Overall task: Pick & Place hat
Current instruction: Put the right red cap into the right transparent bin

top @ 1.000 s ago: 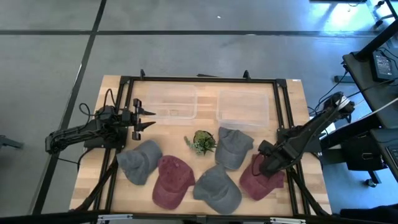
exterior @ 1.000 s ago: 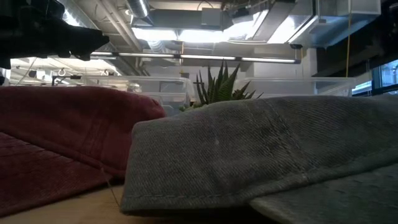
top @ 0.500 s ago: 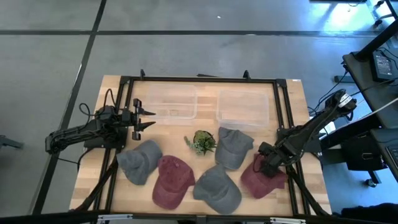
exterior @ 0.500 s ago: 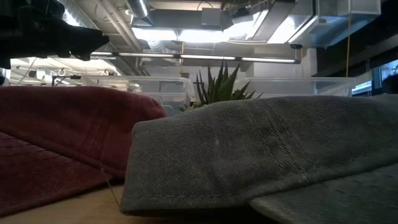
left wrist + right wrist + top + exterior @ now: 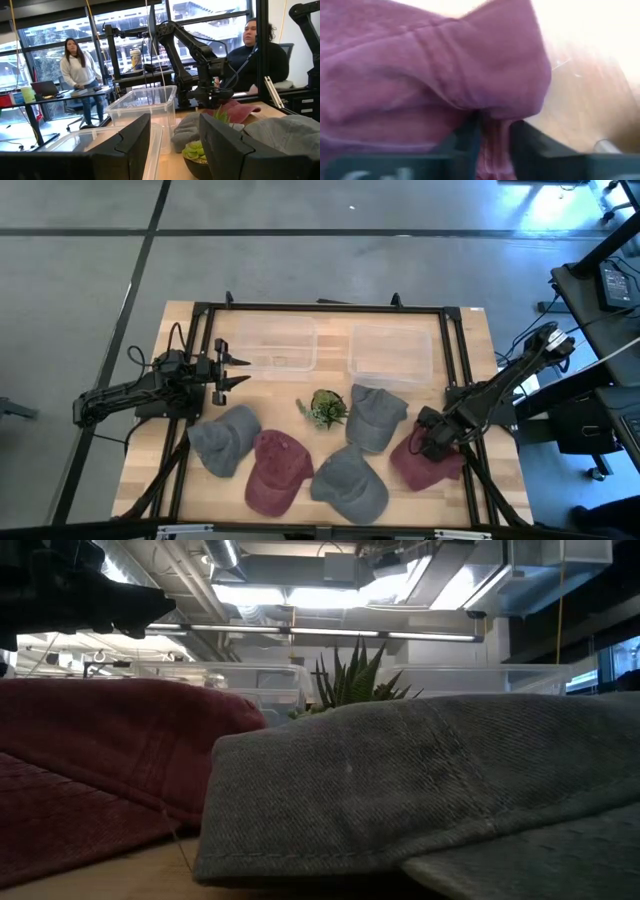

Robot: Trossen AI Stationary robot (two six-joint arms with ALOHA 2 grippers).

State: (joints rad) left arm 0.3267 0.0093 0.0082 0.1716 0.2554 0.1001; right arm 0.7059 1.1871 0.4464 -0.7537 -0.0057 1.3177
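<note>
Several hats lie on the wooden table [image 5: 180,320]: a grey one [image 5: 225,440], a red one [image 5: 275,472], a grey one [image 5: 350,482], a grey one [image 5: 376,416] and a red hat [image 5: 428,466] at the right. My right gripper [image 5: 431,440] is down on that right red hat, shut on its cloth. In the low view, a red hat [image 5: 100,755] and a grey hat [image 5: 420,790] fill the foreground. My left gripper [image 5: 234,370] waits open at the table's left, above the wood, with nothing between its fingers [image 5: 125,145]. My right gripper pinches a raised fold of the red hat's cloth [image 5: 492,131] between its two fingers [image 5: 470,137], at the hat's far side [image 5: 425,448]. It comes slanting down from the table's right. The rest of the hat lies on the table.
Two clear plastic bins [image 5: 275,345] [image 5: 392,352] stand side by side at the table's far side. A small potted plant [image 5: 325,408] sits in the middle between the hats. A black frame [image 5: 320,308] borders the table. People [image 5: 80,70] are in the room beyond.
My right gripper has settled a little lower onto the right red hat, whose cloth has bunched slightly under it. The hat stays on the table.
</note>
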